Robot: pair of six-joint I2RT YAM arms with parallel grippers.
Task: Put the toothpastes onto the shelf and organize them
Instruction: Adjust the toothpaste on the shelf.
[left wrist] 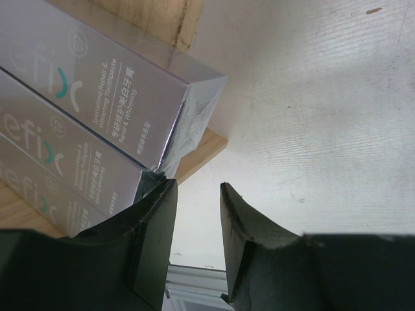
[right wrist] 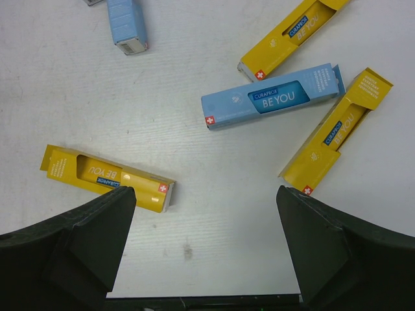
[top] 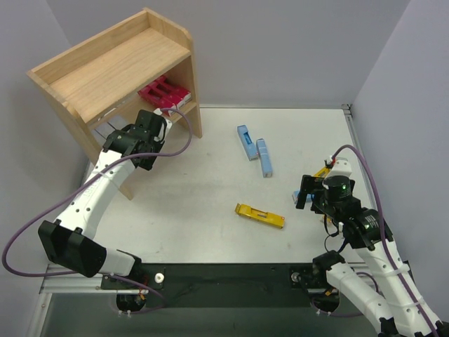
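The wooden shelf [top: 112, 67] stands at the back left. Magenta-red toothpastes [top: 165, 93] lie on its lower tier. Silver-grey toothpastes [left wrist: 97, 116] are stacked on the lower board [left wrist: 201, 152], filling the left of the left wrist view. My left gripper [top: 158, 121] [left wrist: 198, 188] sits at that tier's front, just right of the silver stack; its jaws are a narrow gap apart with nothing between them. My right gripper [top: 306, 191] [right wrist: 204, 194] hovers wide open and empty over bare table, between two yellow toothpastes [right wrist: 107, 176] [right wrist: 337, 129]. A light blue toothpaste [right wrist: 272, 97] lies beyond.
Two light blue cartons [top: 245, 142] [top: 264, 156] lie mid-table, and a yellow one [top: 259, 215] lies nearer the front. A third yellow carton [right wrist: 295, 35] lies at the right side. The shelf's top tier holds nothing. Walls close in at the left, back and right.
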